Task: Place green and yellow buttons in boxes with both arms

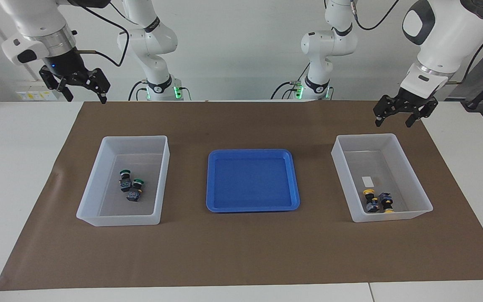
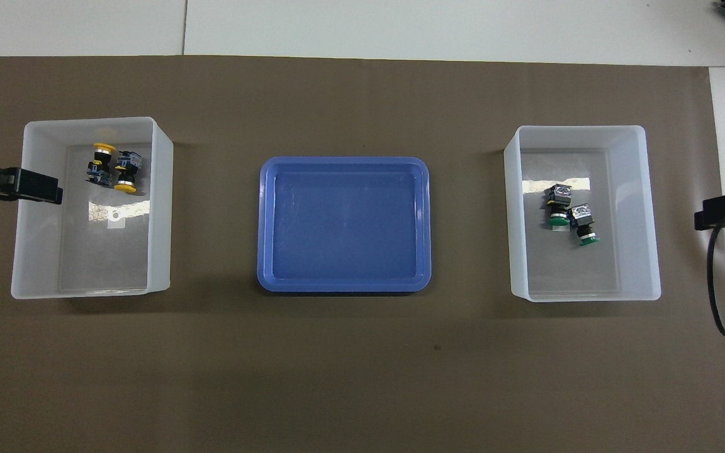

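Two translucent white rectangular plastic bins sit at either end of a brown paper mat on a white bench (image 1: 15, 167), with a shallow blue plastic tray (image 1: 253, 180) empty between them. In the facing view, the bin at centre left (image 1: 99, 184) holds two dark-bodied pushbuttons with round green caps (image 1: 130, 186), lying side by side on its floor. The bin at centre right (image 1: 409, 167) holds two dark-bodied pushbuttons with round yellow caps (image 1: 377, 202) near its lower edge. The left arm's black pincer (image 1: 400, 113) hangs at upper right, above the mat just by that bin's upper rim, fingers spread and holding nothing. The right arm's black pincer (image 1: 83, 86) hangs at upper left, over the bench's upper edge, also spread and empty. Each arm is nearest its own bin; no button remains outside, so the task looks finished.
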Controlling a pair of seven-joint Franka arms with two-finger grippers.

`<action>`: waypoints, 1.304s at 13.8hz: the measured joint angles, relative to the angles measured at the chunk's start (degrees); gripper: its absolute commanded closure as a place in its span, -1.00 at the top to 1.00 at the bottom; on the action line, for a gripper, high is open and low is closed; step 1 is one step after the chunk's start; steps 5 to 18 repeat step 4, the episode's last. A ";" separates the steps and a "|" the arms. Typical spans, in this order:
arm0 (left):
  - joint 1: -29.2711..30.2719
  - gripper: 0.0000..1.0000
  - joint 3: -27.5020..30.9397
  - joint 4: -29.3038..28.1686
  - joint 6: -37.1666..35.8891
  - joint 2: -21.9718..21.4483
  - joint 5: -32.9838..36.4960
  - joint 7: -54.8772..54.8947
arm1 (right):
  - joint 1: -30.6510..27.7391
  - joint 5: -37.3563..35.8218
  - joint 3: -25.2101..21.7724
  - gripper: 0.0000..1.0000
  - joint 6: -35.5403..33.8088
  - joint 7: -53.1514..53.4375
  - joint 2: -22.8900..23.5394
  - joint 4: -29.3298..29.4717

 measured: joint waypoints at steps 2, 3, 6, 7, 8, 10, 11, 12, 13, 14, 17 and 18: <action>0.00 1.00 0.00 -0.07 0.07 -0.02 0.00 -0.01 | 0.00 0.00 0.00 1.00 0.00 0.00 0.00 0.00; 0.00 1.00 0.01 -0.10 0.13 -0.02 0.00 -0.01 | 0.00 0.00 0.00 1.00 0.00 0.00 0.00 0.00; 0.00 1.00 0.01 -0.14 0.37 -0.02 0.00 -0.02 | 0.00 0.00 0.00 1.00 0.00 0.00 0.00 0.00; 0.00 1.00 0.01 -0.14 0.37 -0.02 0.00 -0.02 | 0.00 0.00 0.00 1.00 0.00 0.00 0.00 0.00; 0.00 1.00 0.01 -0.14 0.37 -0.02 0.00 -0.02 | 0.00 0.00 0.00 1.00 0.00 0.00 0.00 0.00; 0.00 1.00 0.01 -0.14 0.37 -0.02 0.00 -0.02 | 0.00 0.00 0.00 1.00 0.00 0.00 0.00 0.00; 0.00 1.00 0.01 -0.14 0.37 -0.02 0.00 -0.02 | 0.00 0.00 0.00 1.00 0.00 0.00 0.00 0.00; 0.00 1.00 0.01 -0.14 0.37 -0.02 0.00 -0.02 | 0.00 0.00 0.00 1.00 0.00 0.00 0.00 0.00; 0.00 1.00 0.01 -0.14 0.37 -0.02 0.00 -0.02 | 0.00 0.00 0.00 1.00 0.00 0.00 0.00 0.00; 0.00 1.00 0.01 -0.14 0.37 -0.02 0.00 -0.02 | 0.00 0.00 0.00 1.00 0.00 0.00 0.00 0.00; 0.00 1.00 0.01 -0.14 0.37 -0.02 0.00 -0.02 | 0.00 0.00 0.00 1.00 0.00 0.00 0.00 0.00; 0.00 1.00 0.01 -0.14 0.37 -0.02 0.00 -0.02 | 0.00 0.00 0.00 1.00 0.00 0.00 0.00 0.00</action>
